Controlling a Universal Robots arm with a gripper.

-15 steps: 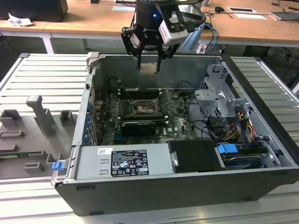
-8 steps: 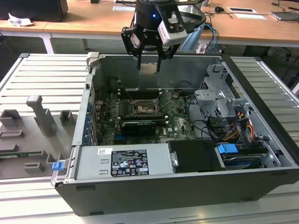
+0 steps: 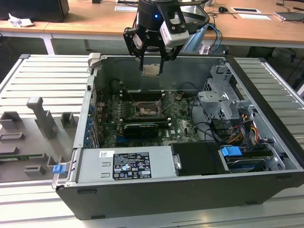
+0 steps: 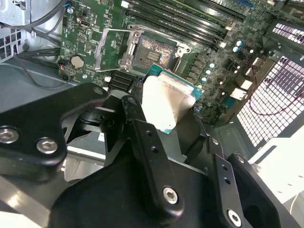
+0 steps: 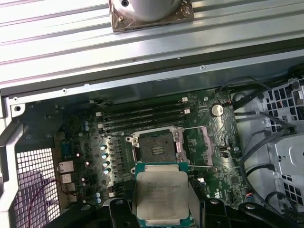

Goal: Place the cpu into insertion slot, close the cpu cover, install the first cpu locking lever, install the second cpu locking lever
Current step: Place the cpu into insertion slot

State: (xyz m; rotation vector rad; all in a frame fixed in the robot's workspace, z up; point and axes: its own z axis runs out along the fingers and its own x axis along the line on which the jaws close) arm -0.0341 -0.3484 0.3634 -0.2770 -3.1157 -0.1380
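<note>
Computer case [image 3: 166, 199] lies open on its side on the ribbed grey surface [image 3: 42, 80], with grey moulded blocks [image 3: 38, 123] standing on that surface at the exterior view's left. Nearest inside the case is the labelled power supply [image 3: 126, 164], and beside it, toward the exterior view's right, a blue tab [image 3: 232, 153] and a tangle of cables in front of the metal drive cage [image 3: 221, 102]. Behind these the green motherboard [image 3: 183, 126] is exposed. On it the insertion slot [image 3: 145, 111] [image 5: 156, 145] [image 4: 154, 54] is bare, its dark contact field uncovered. The cpu cover [image 4: 126, 54] is swung open to one side of the slot, and the board shows through its window. Long black memory slots [image 5: 142, 116] run just beyond the socket.

Farther back and higher, the claw [image 3: 152, 66] hangs over the far part of the case, pinching the cpu [image 3: 151, 70] [image 5: 159, 192] [image 4: 164, 102] by its edges. The chip is in the air, well apart from the slot, with its pale metal top in sight in both wrist views. Behind the arm runs a wooden surface [image 3: 95, 19] with papers on it
</note>
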